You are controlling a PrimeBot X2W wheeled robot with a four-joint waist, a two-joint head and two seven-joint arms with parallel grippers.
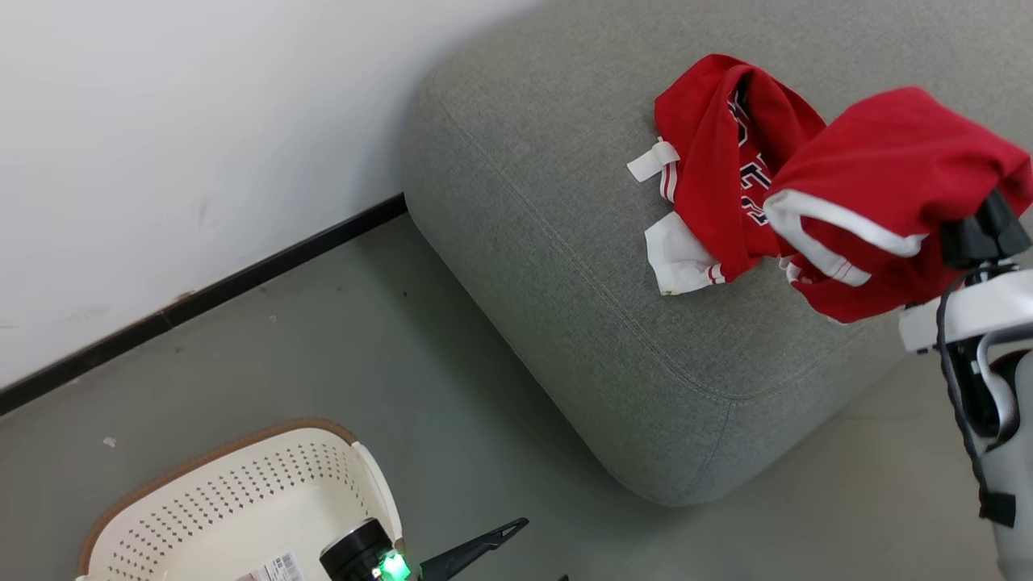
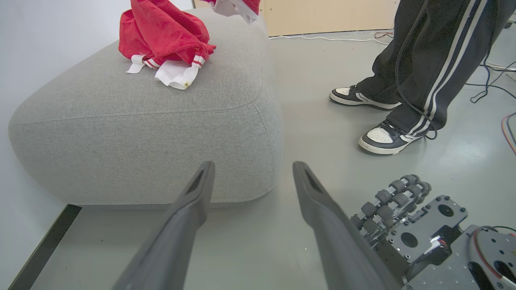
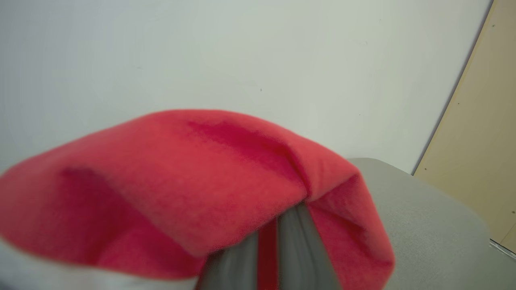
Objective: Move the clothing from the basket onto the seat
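One red garment (image 1: 718, 161) with white trim lies crumpled on the grey seat (image 1: 565, 266). A second piece of red clothing (image 1: 880, 194) hangs above the seat's right part, draped over my right gripper (image 1: 978, 234), which is shut on it. The right wrist view has that red cloth (image 3: 193, 181) folded over the fingers (image 3: 296, 245). The cream basket (image 1: 242, 492) stands on the floor at the lower left, a paper label on its bottom. My left gripper (image 2: 253, 167) is open and holds nothing, low over the floor and pointing at the seat's (image 2: 141, 133) front side.
A person's legs in dark striped trousers (image 2: 427, 60) and black-and-white shoes (image 2: 383, 139) stand on the floor right of the seat. Cables (image 2: 492, 80) trail across the floor there. A white wall (image 1: 177, 145) with a black skirting runs behind the seat. My wheeled base (image 2: 435, 237) sits low right.
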